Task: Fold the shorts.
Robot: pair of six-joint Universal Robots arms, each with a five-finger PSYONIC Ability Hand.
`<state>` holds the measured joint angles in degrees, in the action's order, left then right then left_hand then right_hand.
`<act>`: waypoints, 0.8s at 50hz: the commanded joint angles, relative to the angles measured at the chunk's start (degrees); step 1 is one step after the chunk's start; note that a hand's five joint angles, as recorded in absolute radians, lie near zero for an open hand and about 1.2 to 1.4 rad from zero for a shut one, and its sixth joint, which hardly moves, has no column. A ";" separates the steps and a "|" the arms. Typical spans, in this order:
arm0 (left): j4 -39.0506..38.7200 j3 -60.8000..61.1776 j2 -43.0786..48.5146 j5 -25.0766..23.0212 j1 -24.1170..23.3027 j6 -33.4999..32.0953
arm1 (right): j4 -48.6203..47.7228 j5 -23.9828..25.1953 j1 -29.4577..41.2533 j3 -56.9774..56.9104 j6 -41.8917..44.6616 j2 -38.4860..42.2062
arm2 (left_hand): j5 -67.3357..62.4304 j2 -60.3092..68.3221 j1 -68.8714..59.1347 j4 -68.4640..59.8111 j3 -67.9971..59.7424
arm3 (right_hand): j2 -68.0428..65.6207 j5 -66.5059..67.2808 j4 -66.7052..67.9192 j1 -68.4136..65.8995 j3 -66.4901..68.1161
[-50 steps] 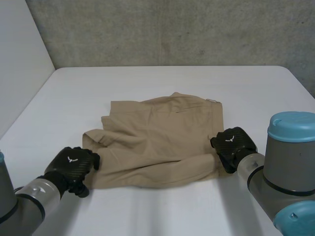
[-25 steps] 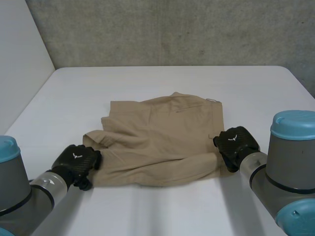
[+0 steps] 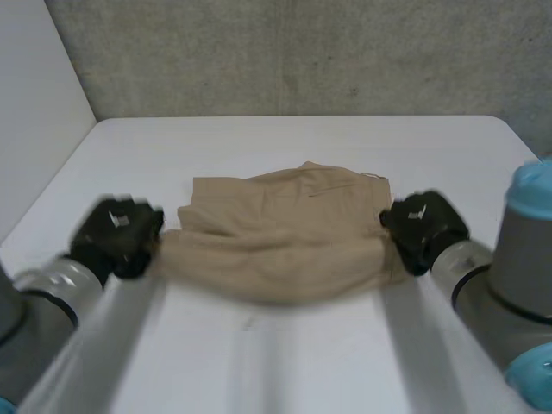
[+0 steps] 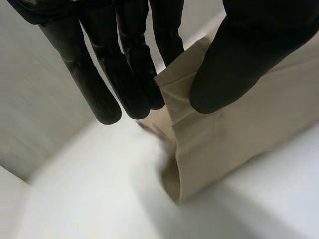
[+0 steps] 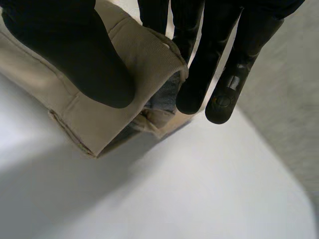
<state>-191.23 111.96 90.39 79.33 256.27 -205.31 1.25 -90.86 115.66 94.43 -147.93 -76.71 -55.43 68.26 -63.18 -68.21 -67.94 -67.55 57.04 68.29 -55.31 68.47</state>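
A smooth white table (image 3: 285, 362) is seen, with tan woven shorts (image 3: 285, 241) at its middle, the near edge raised in a sagging band. The left end is pinched between thumb and straight fingers of the left hand (image 3: 116, 237); the seamed right end is pinched likewise by the right hand (image 3: 424, 228)

left robot hand (image 3: 116, 235), right robot hand (image 3: 423, 228) raised and farther out, near edge of shorts (image 3: 285, 237) lifted

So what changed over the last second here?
The left hand and right hand, each pinching a near corner of the shorts, lifted the near edge and carried it toward the far one. The far edge stayed on the table.
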 commanded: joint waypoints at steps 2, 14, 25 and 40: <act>6.56 -10.61 -15.76 0.03 -0.07 2.99 | 8.23 0.60 -0.26 -9.95 0.27 -12.05 | -14.57 11.74 -16.82 -11.79 -12.06 | -12.45 12.96 11.71 -24.69 11.53; 15.36 -31.61 -16.83 0.12 0.54 10.72 | 18.25 0.33 -0.25 -32.62 4.05 -13.47 | -14.57 11.74 -16.82 -11.79 -12.06 | -12.45 12.96 11.71 -24.69 11.53; 15.36 -35.94 -2.95 0.21 -0.42 11.25 | 20.02 0.77 -0.25 -37.56 5.64 -2.05 | -14.57 11.74 -16.82 -11.79 -12.06 | -12.45 12.96 11.71 -24.69 11.53; 13.17 -46.73 23.25 4.60 -5.70 11.43 | 8.17 0.16 -0.08 -40.64 4.67 15.27 | -14.57 11.74 -16.82 -11.79 -12.06 | -12.45 12.96 11.71 -24.69 11.53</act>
<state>-176.33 71.90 105.89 81.01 251.33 -194.00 18.24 -90.35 115.48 56.07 -142.30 -65.48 -55.43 68.55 -63.19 -68.46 -68.23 -67.55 57.05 68.30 -55.31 68.47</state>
